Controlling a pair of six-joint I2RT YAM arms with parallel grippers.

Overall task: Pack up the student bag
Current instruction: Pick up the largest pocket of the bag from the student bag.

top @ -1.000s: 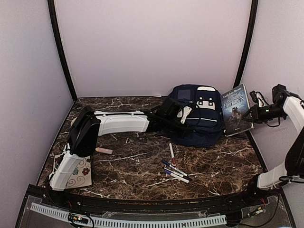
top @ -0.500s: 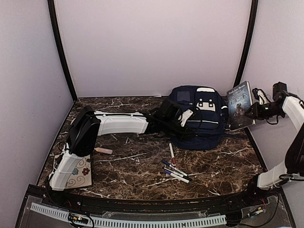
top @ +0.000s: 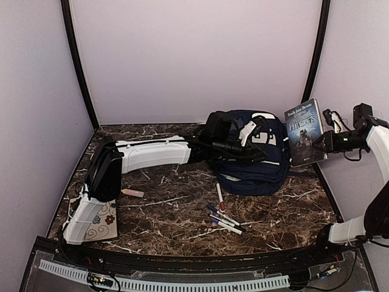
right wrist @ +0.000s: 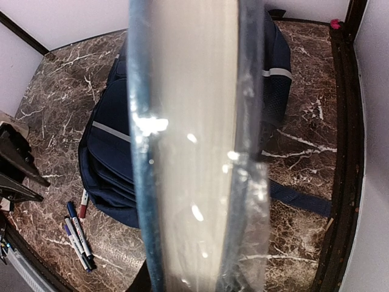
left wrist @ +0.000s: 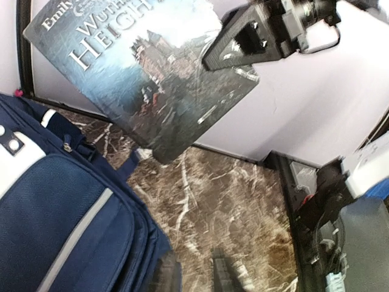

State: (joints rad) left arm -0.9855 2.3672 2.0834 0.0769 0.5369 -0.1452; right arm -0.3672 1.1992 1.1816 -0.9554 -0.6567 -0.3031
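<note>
The student bag point(top: 255, 164), navy with pale stripes, lies at the back of the marble table; it also fills the lower left of the left wrist view point(left wrist: 55, 219). My left gripper point(top: 250, 130) hovers over the bag's top. Its blurred fingers point(left wrist: 222, 275) stand slightly apart, with only marble between them and the bag's edge beside one. My right gripper point(top: 322, 141) is shut on a plastic-wrapped book point(top: 306, 132), held upright in the air just right of the bag. The book's page edge point(right wrist: 188, 152) fills the right wrist view and hides those fingers.
Several marker pens point(top: 225, 220) lie in front of the bag, with one more pen point(top: 220, 196) nearer it. A pink stick point(top: 132, 193) and a floral pouch point(top: 100, 224) sit by the left arm's base. A bag strap point(right wrist: 301, 198) trails toward the right wall.
The left gripper rose from the bag's left side to over its top and its fingers parted. The bag shifted. The right gripper kept holding the book upright, just right of the bag.
</note>
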